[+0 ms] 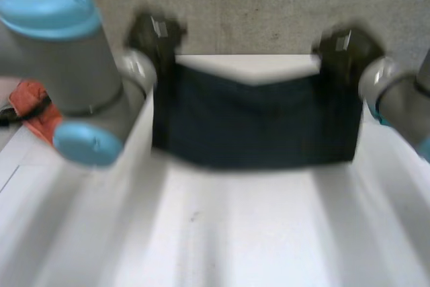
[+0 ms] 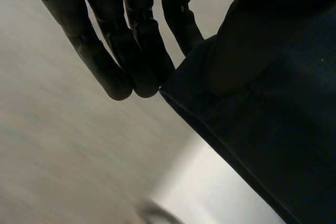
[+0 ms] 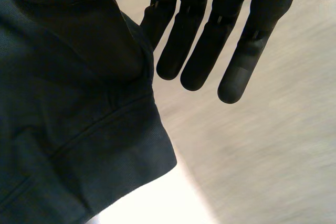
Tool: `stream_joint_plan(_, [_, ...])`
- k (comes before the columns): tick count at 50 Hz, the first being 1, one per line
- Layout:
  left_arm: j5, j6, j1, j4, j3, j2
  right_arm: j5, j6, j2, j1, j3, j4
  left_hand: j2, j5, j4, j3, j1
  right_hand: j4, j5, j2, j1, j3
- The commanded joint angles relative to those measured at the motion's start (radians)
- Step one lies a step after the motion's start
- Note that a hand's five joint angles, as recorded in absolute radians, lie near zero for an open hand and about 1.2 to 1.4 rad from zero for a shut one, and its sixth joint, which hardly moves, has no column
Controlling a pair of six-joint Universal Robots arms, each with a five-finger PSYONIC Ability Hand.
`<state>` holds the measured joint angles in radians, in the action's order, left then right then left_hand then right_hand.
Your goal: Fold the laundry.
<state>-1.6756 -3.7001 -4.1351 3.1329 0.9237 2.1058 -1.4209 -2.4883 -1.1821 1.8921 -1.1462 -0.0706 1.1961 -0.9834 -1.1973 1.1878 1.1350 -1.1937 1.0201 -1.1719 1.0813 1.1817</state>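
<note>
Cloth (image 1: 255, 122): dark, stretched between both hands, one top corner at each, the top edge sagging midway between them and the lower edge hanging towards the surface.
Left hand (image 1: 156, 35): clamped on its corner of the cloth; in the left wrist view the thumb presses the hem while the other fingers (image 2: 113, 72) run straight and close together just beside the cloth's edge.
Right hand (image 1: 346, 48): clamped on the opposite corner likewise, thumb on the fabric, straight fingers (image 3: 202, 51) beside the hem.
Surface (image 1: 255, 233): white, below both hands and the cloth.
Orange-red item (image 1: 33, 109): outside the left arm (image 1: 67, 65), well apart from the cloth.
</note>
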Motion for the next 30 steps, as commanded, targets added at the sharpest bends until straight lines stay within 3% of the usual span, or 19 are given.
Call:
stream_joint_plan(1, [-0.038,0.101,-0.066,0.248,-0.151,-0.059,-0.142,-0.138,-0.053,0.039,0.149,0.4,0.2,-0.238,-0.199,0.209,0.261,-0.203,0.202,-0.224,0.315,0.215])
stream_joint_plan(9, [0.005,0.226,-0.099,0.197,-0.049,-0.125,-0.102,-0.124,-0.024,0.079,0.126,0.359,0.2,-0.238,-0.199,0.209,0.261,-0.203,0.202,-0.224,0.315,0.215])
stream_joint_plan(13, [0.017,0.253,-0.112,0.197,0.116,-0.138,-0.096,-0.123,0.001,0.091,0.042,0.345,0.2,-0.238,-0.199,0.209,0.261,-0.203,0.202,-0.224,0.315,0.215])
stream_joint_plan(24, [0.036,0.255,-0.066,0.236,0.59,-0.124,-0.078,-0.11,0.162,0.061,-0.211,0.342,0.2,-0.238,-0.199,0.209,0.261,-0.203,0.202,-0.224,0.315,0.215])
stream_joint_plan(30, [0.059,0.252,-0.036,0.23,0.757,-0.161,-0.052,-0.061,0.161,0.038,-0.343,0.258,0.2,-0.238,-0.199,0.209,0.261,-0.203,0.202,-0.224,0.315,0.215])
